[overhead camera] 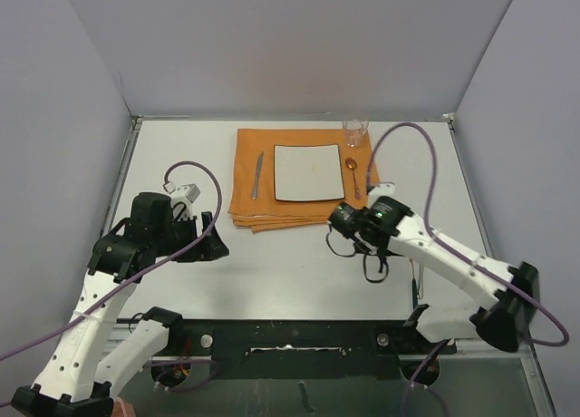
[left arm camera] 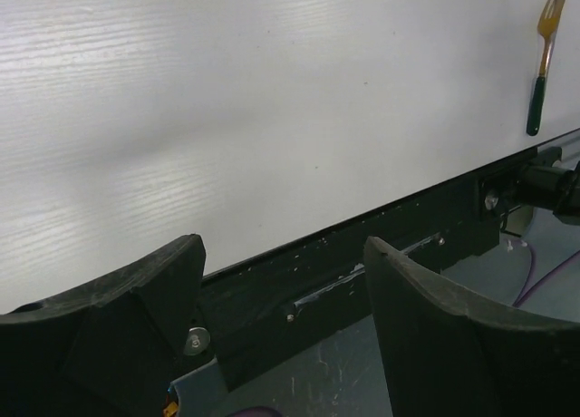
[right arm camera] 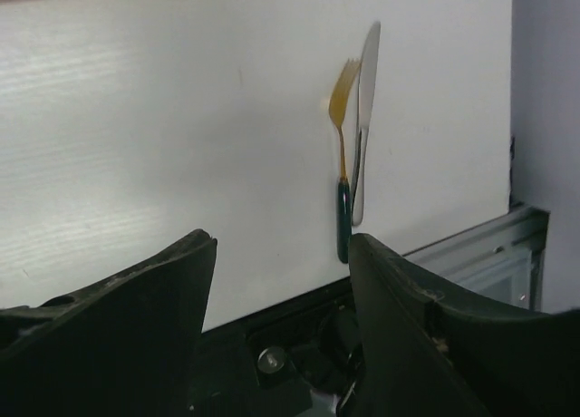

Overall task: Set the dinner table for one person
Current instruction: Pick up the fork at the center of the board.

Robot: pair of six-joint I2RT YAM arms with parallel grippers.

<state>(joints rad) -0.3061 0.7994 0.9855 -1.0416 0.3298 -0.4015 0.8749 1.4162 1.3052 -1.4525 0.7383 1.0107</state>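
Note:
The dinner table (overhead camera: 281,272) is a wide white top. At its back middle an orange folded cloth (overhead camera: 263,208) carries a square white plate (overhead camera: 309,172), with a knife (overhead camera: 258,175) left of the plate and a spoon (overhead camera: 353,175) right of it. A clear glass (overhead camera: 355,131) stands behind the spoon. A gold fork with a green handle (right arm camera: 342,172) lies beside a second knife (right arm camera: 366,109) near the table's front right; the fork (left arm camera: 542,63) also shows in the left wrist view. My left gripper (overhead camera: 214,246) (left arm camera: 283,247) is open and empty. My right gripper (overhead camera: 353,227) (right arm camera: 281,240) is open and empty.
A black rail (overhead camera: 299,331) runs along the table's near edge between the arm bases. Grey walls (overhead camera: 54,118) close the table in on the left, back and right. Purple cables (overhead camera: 426,154) loop above both arms.

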